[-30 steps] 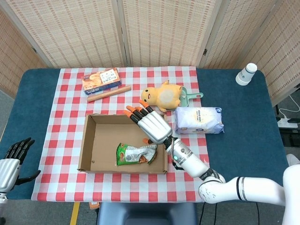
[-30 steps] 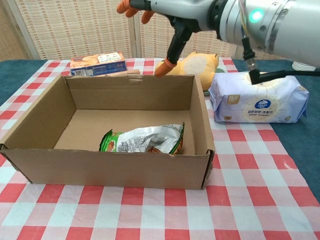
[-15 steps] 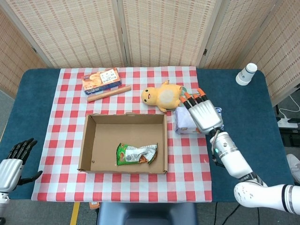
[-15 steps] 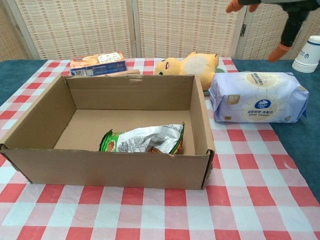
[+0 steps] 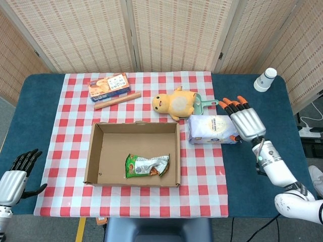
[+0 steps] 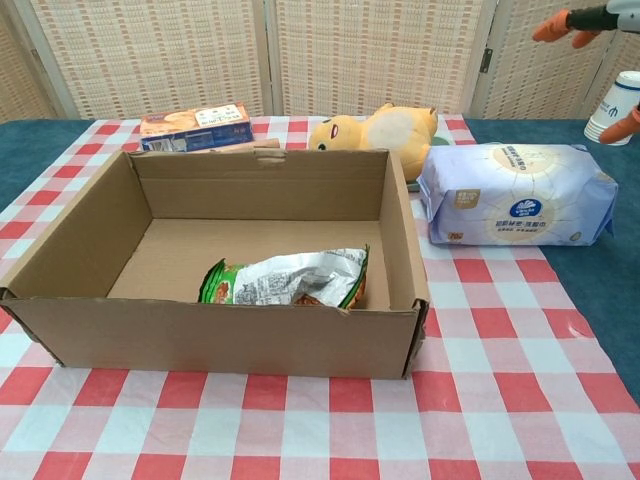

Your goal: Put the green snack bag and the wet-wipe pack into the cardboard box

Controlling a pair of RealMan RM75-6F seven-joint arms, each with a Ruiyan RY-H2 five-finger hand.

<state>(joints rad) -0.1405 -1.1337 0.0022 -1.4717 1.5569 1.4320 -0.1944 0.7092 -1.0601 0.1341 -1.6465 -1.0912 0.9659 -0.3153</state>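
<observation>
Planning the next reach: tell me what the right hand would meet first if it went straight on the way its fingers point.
The right hand points up-left, toward the table's far side. The green scoop beside the yellow plush looks first in line, though height is unclear; it may pass above.

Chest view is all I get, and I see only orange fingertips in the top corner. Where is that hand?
Observer: The right hand hovers with its fingers spread by the right end of the wet-wipe pack, holding nothing.
Operator: And the other hand?
Observer: The left hand is at the table's near left edge, off the checked cloth, empty.
Operator: Anything hidden behind the box?
Observer: A wooden stick lies beside the orange carton.
</observation>
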